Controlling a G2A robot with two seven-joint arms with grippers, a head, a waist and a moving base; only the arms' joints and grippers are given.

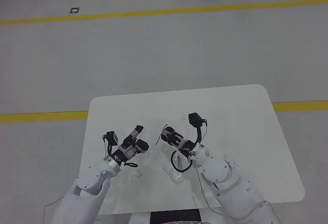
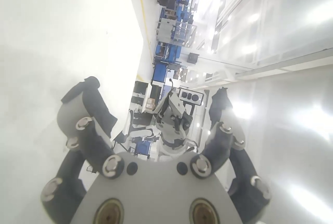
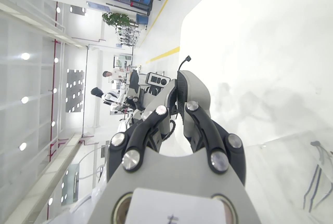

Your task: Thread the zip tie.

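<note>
Top view: white table (image 1: pixel 237 112) on yellow-lined floor (image 1: pixel 153 50); left tool (image 1: pixel 140 138) spread wide, right tool (image 1: pixel 167 134) grips zip tie (image 1: pixel 158 140).

Zip tie (image 3: pixel 187 59) in right gripper (image 1: pixel 165 134), left gripper (image 1: pixel 141 139) facing it, over table (image 1: pixel 237 112)

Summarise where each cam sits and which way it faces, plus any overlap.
Top view: above the arms, facing down on the table; left gripper and right gripper show.
Left wrist view: on left wrist, facing the right gripper across the table; own gripper open.
Right wrist view: on right wrist, facing the left gripper; own gripper shut on the zip tie.
Shared: each wrist view shows the other gripper.
</note>
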